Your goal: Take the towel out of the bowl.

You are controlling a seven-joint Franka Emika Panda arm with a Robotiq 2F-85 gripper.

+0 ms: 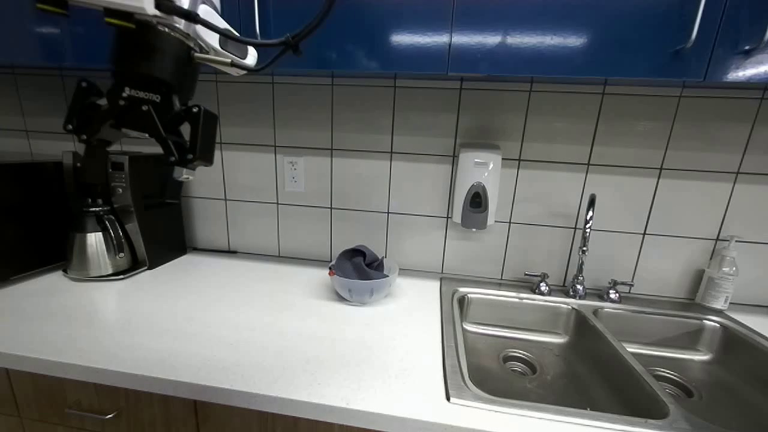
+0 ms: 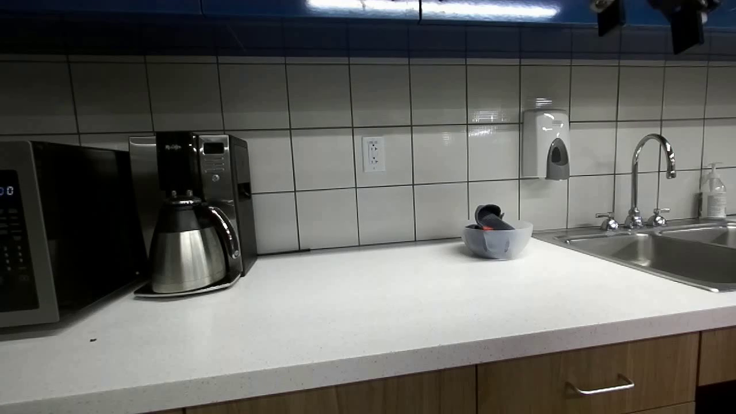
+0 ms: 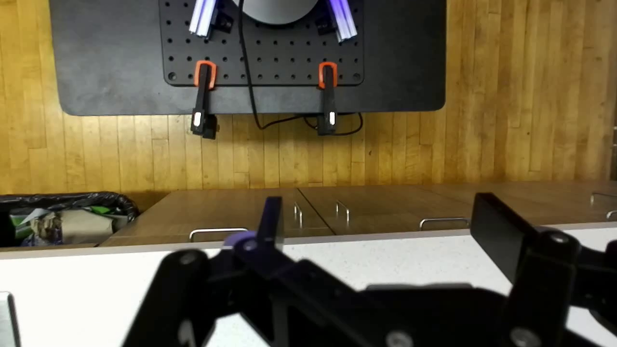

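A dark grey-blue towel (image 1: 360, 263) lies bunched in a translucent bowl (image 1: 365, 291), with part of it standing above the rim. Towel (image 2: 493, 219) and bowl (image 2: 513, 241) show in both exterior views, on the white counter near the tiled wall. A small red-orange thing (image 2: 487, 228) shows at the bowl's edge beside the towel; I cannot tell what it is. My gripper (image 1: 147, 153) is open and empty, high above the counter and well away from the bowl. Its fingers show in an exterior view (image 2: 650, 31) and spread wide in the wrist view (image 3: 378, 217), where towel and bowl are out of view.
A double sink (image 1: 451, 342) with a tall faucet (image 1: 582, 252) lies beside the bowl. A soap dispenser (image 1: 477, 186) hangs on the wall. A coffee maker (image 2: 195, 218) and a microwave (image 2: 75, 230) stand at the far end. Blue cabinets (image 1: 510, 36) hang overhead.
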